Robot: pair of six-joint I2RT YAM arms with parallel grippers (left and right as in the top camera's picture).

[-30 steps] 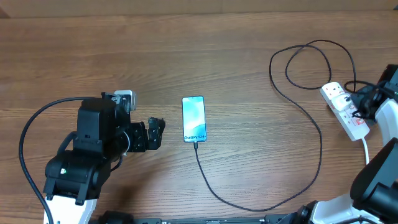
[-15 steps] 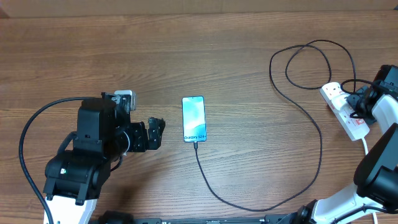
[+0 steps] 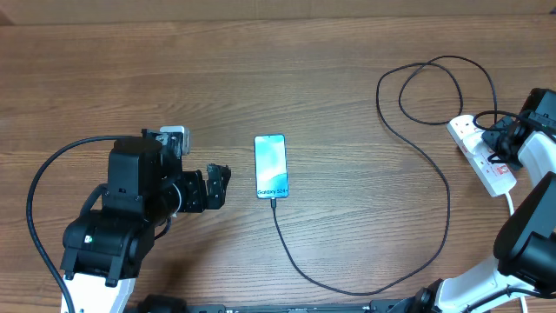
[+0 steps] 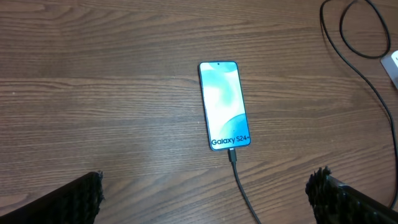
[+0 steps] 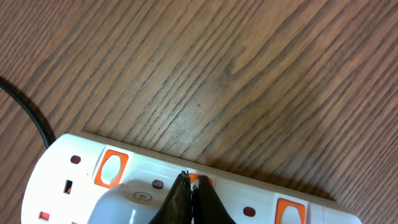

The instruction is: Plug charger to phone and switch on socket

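Note:
The phone [image 3: 270,165] lies flat mid-table, its light blue screen [image 4: 224,104] lit. The charger's thin black cable [image 3: 280,230] runs from its near end, with the plug tip [image 4: 232,154] seated in the phone's port. My left gripper [image 3: 217,185] hovers left of the phone, open and empty, its fingers [image 4: 81,199] spread wide. The white socket [image 3: 482,156] sits at the right edge. My right gripper [image 5: 191,177] is shut, its tips resting on an orange switch of the socket [image 5: 81,155], next to a white adapter [image 5: 130,202] plugged into it.
The black cable sweeps right along the table's front and coils in a loop [image 3: 434,87] behind the socket. A thick white cord [image 3: 512,209] leaves the socket toward the front right. Another orange switch [image 5: 111,168] sits to the left of the tips.
My right gripper has shifted slightly left over the socket. The left arm, phone and cable have not moved.

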